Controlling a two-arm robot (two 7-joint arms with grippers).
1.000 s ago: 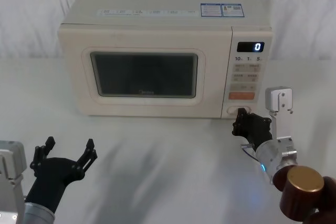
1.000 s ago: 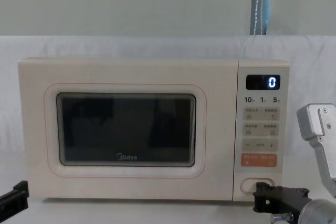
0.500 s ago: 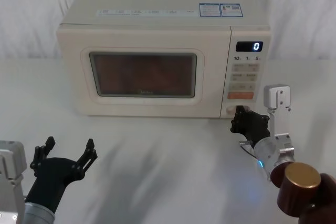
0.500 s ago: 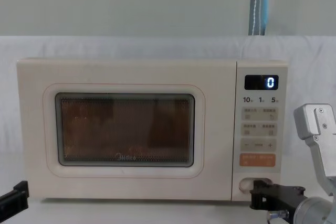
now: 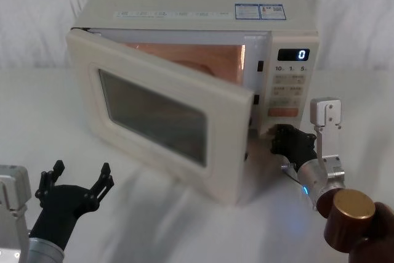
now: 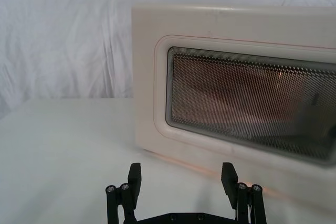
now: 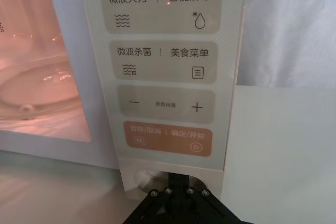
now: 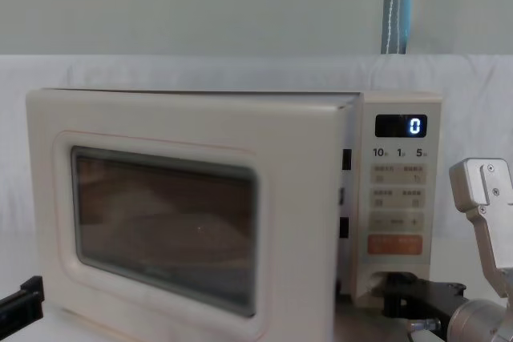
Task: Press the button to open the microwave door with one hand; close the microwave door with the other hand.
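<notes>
The black left gripper [image 5: 77, 180] hovers above the white table [image 5: 184, 214] with its fingers spread wide, holding nothing. Before it, the wide cream microwave door [image 5: 166, 121] with its dark window hangs part-way open, the cavity lit orange. The black right gripper [image 5: 284, 137] sits at the large cream oblong button [image 7: 149, 178]; its fingers look pinched together

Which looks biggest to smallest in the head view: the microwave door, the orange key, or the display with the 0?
1. The microwave door, swung open toward the camera, so nearness enlarges it.
2. The display.
3. The orange key, a bit smaller than the display.
</notes>
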